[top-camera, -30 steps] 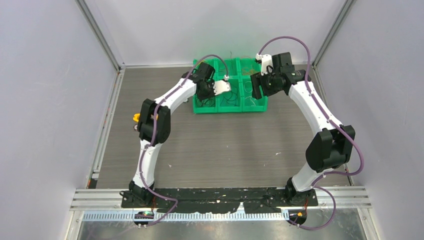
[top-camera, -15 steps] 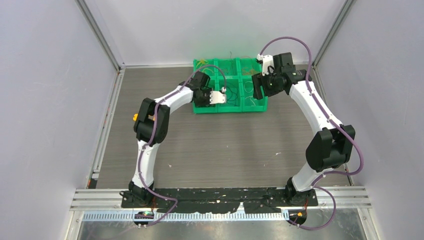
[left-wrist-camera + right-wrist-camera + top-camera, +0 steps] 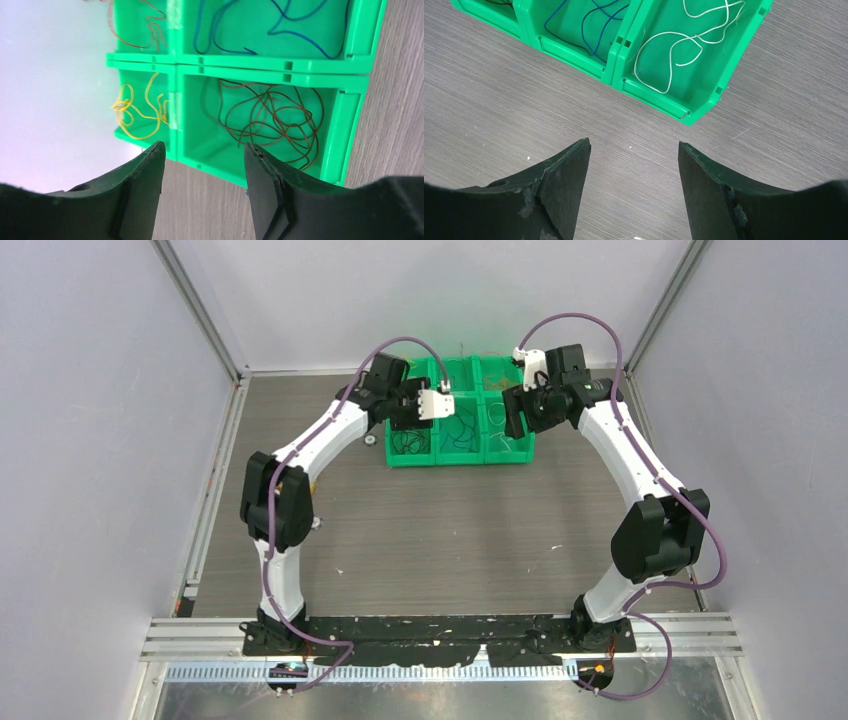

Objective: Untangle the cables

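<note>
Now the left pincer (image 3: pixel 204 147) hangs spread and empty above the near-left compartment of the green bins (image 3: pixel 280 77), where a loose bundle of dark cables (image 3: pixel 270 120) lies. Behind that compartment are the yellow cables (image 3: pixel 135 112). Beside it are the blue cables (image 3: pixel 260 25), with a reddish cable (image 3: pixel 150 25) in the compartment behind those. The right pincer (image 3: pixel 634 145) is also spread and empty. It hovers over bare table (image 3: pixel 430 530) just in front of the near-right compartment, which holds a white cable (image 3: pixel 674 47). The bins stand at the middle of the table's far edge.

Each compartment seems to hold 1 colour, so the sorting looks far along, and the step in hand is probably a drop into the dark compartment.

To do it well, the left pincer should lift straight up with its 2 fingers wide apart. These wires are very fine, and a strand could cling to a finger and be dragged over the rim. The dark bundle is looped on itself, so any further grasp there should take a single strand at a free end.
</note>
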{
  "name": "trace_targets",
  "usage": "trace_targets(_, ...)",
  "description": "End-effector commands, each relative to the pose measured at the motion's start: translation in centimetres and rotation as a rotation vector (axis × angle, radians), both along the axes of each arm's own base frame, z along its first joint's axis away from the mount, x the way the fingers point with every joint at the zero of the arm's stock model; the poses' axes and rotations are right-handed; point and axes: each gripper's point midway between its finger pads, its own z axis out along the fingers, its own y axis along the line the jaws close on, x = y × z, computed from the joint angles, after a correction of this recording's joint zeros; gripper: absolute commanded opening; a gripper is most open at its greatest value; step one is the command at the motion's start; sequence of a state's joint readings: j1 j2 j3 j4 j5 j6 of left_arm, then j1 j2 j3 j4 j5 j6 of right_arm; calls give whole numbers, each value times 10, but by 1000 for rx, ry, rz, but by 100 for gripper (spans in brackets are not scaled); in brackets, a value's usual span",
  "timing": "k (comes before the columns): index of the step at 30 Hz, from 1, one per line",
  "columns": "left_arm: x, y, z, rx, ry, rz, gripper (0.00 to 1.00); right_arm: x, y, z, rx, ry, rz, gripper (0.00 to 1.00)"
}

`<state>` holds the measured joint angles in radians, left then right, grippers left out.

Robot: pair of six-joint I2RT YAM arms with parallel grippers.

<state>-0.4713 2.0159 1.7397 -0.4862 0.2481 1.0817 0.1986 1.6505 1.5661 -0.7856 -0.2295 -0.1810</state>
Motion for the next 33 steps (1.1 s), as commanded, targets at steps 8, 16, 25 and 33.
trace_targets(8,-39,0,101,-214,4,42,100,10,-2,46,47,-125,19,82)
trace_targets(16,-79,45,190,-571,222,456,100,3,-34,75,92,-239,-27,96)
trace_targets(25,-112,147,166,-727,517,870,100,-21,-121,45,51,-223,-205,95)
trace_targets(33,-160,184,77,-651,640,1028,100,-61,-139,-20,5,-101,-249,95)
